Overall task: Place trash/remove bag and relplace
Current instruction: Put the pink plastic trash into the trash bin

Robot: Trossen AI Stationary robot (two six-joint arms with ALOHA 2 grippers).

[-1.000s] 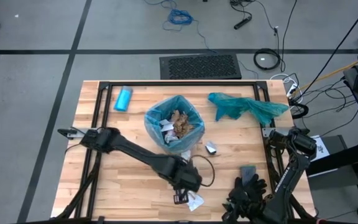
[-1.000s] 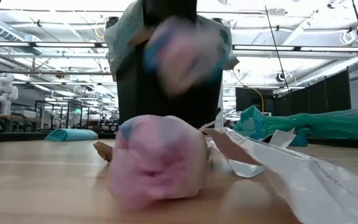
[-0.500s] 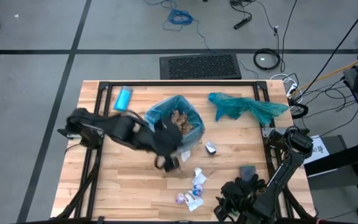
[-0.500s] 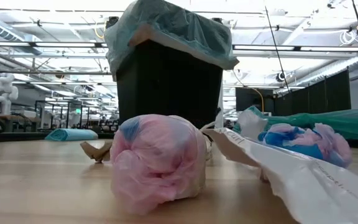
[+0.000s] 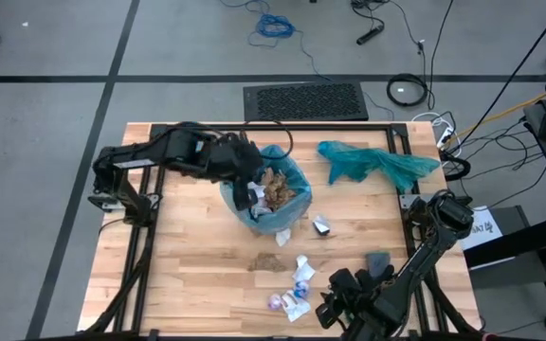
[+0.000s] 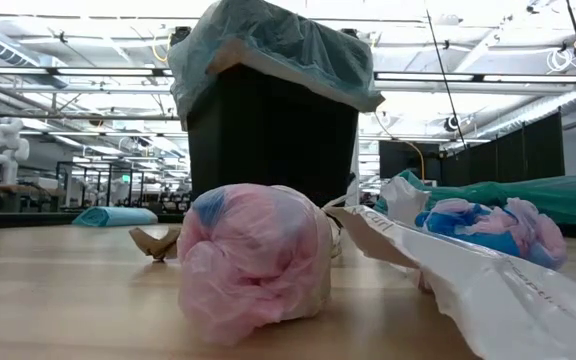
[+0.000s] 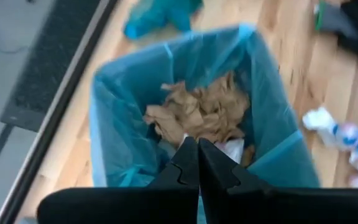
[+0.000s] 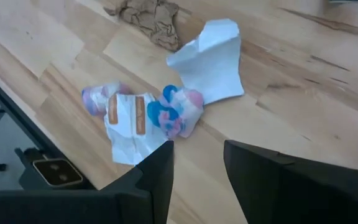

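Trash, in the form of crumpled brown paper wads (image 5: 275, 187) and white scraps, lies inside the thin pale sky-blue plastic liner bag (image 5: 290, 217) that lines the dark bin in the middle of the wooden table (image 5: 188, 275). More scraps lie loose on the boards: a pink-and-blue crumpled wrapper (image 8: 174, 112), a white paper piece (image 8: 211, 59), a brown paper wad (image 8: 148, 17) and a small silvery bit (image 5: 321, 225).

The left gripper (image 7: 197, 163) hangs over the bin's mouth with its fingers pressed together and nothing visibly between them. The right gripper (image 8: 196, 167) hovers low at the table's near edge, its fingers spread apart and empty, to the right of the loose wrappers.

The collecting step looks to be in hand, and the bag is not yet lifted out. The next move likely calls for the right gripper to lower onto the pink-and-blue wrapper, close on it, and carry it to the bin.
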